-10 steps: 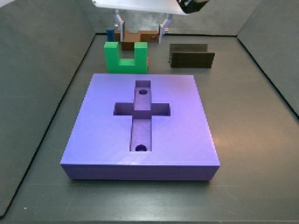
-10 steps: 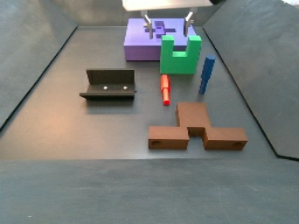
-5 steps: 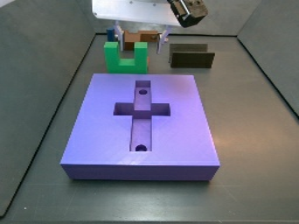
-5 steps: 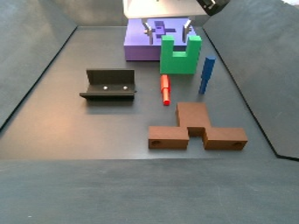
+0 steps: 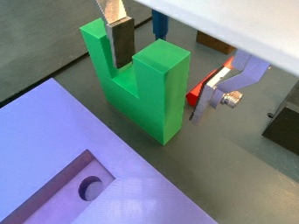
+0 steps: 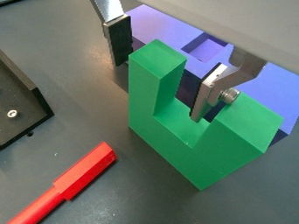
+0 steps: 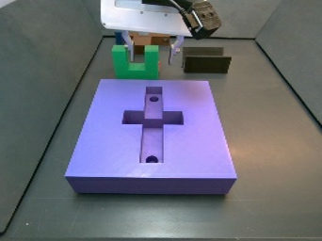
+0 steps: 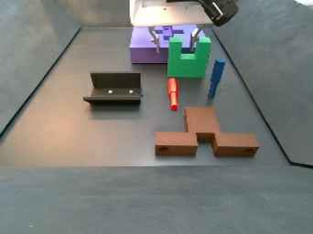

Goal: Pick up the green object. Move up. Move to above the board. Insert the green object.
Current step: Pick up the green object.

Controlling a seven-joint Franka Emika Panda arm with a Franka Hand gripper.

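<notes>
Your gripper (image 5: 173,68) is at the top of both side views, low over the green object (image 5: 140,83), with its jaws wide apart and nothing held. In both wrist views one flat silver finger (image 6: 114,31) with a dark pad stands by one prong and the other finger (image 6: 218,87) is on the other side of that same prong; you cannot tell whether either pad touches the plastic.

The green object is a bright, smooth, U-shaped block with two square upright prongs on a thick base. In a side view it stands on the dark grey floor in the upper left-centre of the frame (image 7: 135,60), just behind the far edge of the board (image 7: 153,132).

The board is a thick purple slab with a matte top, a cross-shaped recess and two small round holes.

You see also a red rod (image 8: 173,91) and a blue bar (image 8: 215,79) near the middle, a brown blocky piece (image 8: 206,133) lower down, and the fixture (image 8: 115,89) at the left.

The white arm body hangs almost straight down from the top edge.
</notes>
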